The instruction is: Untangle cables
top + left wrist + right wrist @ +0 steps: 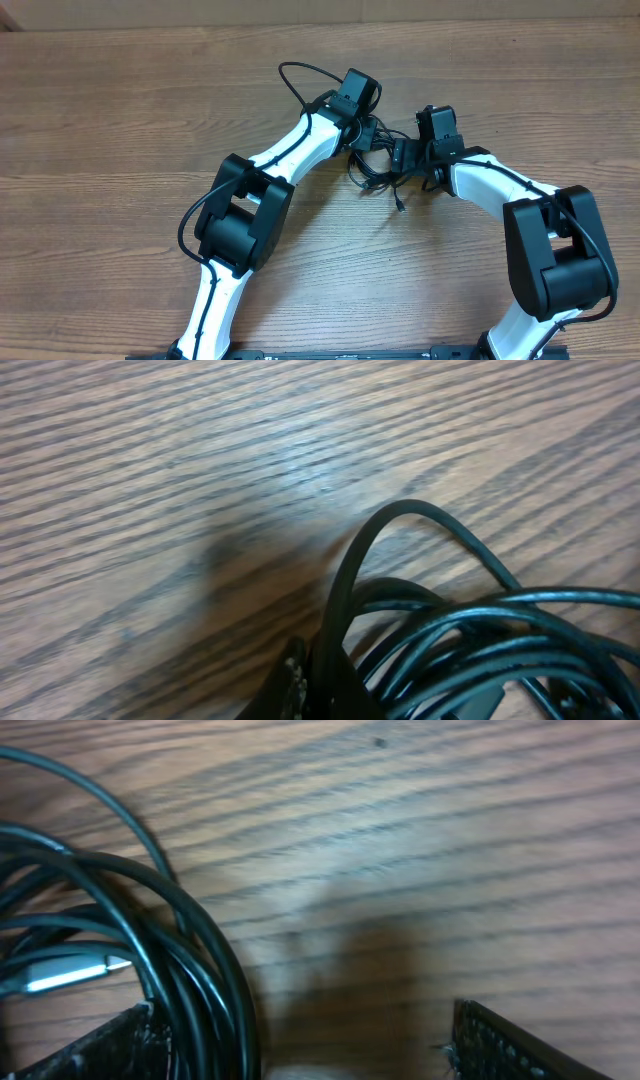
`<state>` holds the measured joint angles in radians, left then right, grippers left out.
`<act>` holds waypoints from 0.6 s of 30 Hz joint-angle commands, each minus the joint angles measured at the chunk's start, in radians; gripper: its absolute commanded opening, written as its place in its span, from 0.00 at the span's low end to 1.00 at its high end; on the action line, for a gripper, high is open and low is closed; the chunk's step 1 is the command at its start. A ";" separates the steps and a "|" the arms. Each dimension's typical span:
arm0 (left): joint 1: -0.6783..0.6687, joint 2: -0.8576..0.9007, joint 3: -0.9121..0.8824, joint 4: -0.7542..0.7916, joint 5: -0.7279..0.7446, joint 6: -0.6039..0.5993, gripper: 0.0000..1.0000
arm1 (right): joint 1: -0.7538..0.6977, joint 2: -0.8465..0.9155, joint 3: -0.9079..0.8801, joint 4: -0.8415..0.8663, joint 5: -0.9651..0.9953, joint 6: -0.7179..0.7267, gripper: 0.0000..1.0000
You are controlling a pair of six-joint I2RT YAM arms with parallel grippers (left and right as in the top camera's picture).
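The cables (372, 166) are a tangle of thin black cords on the wooden table between my two grippers. One plug end (399, 207) trails toward the front. My left gripper (366, 132) is at the bundle's left top. In the left wrist view its jaws (318, 665) are shut on a cable strand that arches up in a loop (400, 510), with more strands (490, 635) to the right. My right gripper (406, 156) is at the bundle's right side. In the right wrist view its fingers (300, 1045) are wide open, the cable loops (190, 950) lie against the left finger, and a silver plug (70, 970) shows.
The wooden table (120, 120) extends all round the bundle. The thick black cable of the left arm (300, 75) loops up behind its wrist. The two arms' bodies fill the front left (245, 215) and front right (555, 250).
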<state>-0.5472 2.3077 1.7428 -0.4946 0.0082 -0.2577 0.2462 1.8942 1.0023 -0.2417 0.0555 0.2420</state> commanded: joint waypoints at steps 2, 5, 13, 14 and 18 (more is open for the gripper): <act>0.014 -0.039 0.007 -0.002 -0.042 0.023 0.04 | 0.018 0.162 -0.106 -0.077 -0.245 0.019 0.88; 0.014 -0.039 0.008 -0.002 -0.042 0.023 0.04 | 0.020 0.192 -0.106 -0.117 -0.075 0.117 0.84; 0.015 -0.064 0.008 -0.018 -0.047 0.059 0.04 | 0.020 0.256 -0.106 -0.143 0.090 0.252 0.79; 0.017 -0.073 0.008 -0.025 -0.055 0.061 0.04 | 0.020 0.256 -0.106 -0.146 0.103 0.259 0.79; 0.024 -0.148 0.008 -0.073 -0.136 0.080 0.04 | 0.020 0.256 -0.106 -0.143 0.124 0.261 0.79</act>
<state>-0.5423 2.2658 1.7428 -0.5438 -0.0235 -0.2268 0.2974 1.9343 1.0374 -0.2573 0.2131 0.3935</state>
